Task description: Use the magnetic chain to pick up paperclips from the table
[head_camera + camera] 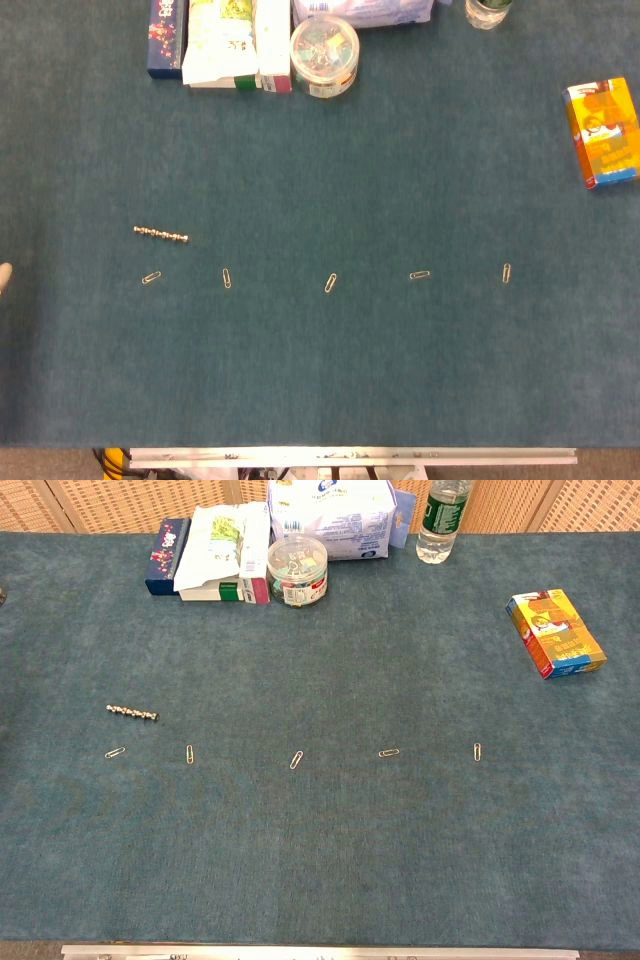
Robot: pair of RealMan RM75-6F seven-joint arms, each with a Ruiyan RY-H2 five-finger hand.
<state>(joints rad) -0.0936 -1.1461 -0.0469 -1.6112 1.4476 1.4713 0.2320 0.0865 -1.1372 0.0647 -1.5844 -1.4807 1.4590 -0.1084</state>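
The magnetic chain (pixel 161 235) lies flat on the teal-covered counter (pixel 320 370), at about nine o'clock from the centre, untouched by any robot hand. Five paperclips form a rough row across the counter just below it: the first paperclip (pixel 151 277) sits near the chain at its six o'clock, followed toward three o'clock by the second paperclip (pixel 227 278), the third paperclip (pixel 331 283), the fourth paperclip (pixel 420 274) and the fifth paperclip (pixel 506 272). All five lie apart from one another and from the chain.

At the left edge of the head view a small pale tip, apparently of the left robot hand (pixel 4 276), is just visible; whether it is wide or narrow cannot be told. The right robot hand appears in neither view.

At twelve o'clock stand a round clear tub of coloured clips (pixel 324 55), several boxes (pixel 222 45) and a bottle (pixel 440 518). An orange box (pixel 603 133) lies at two o'clock.
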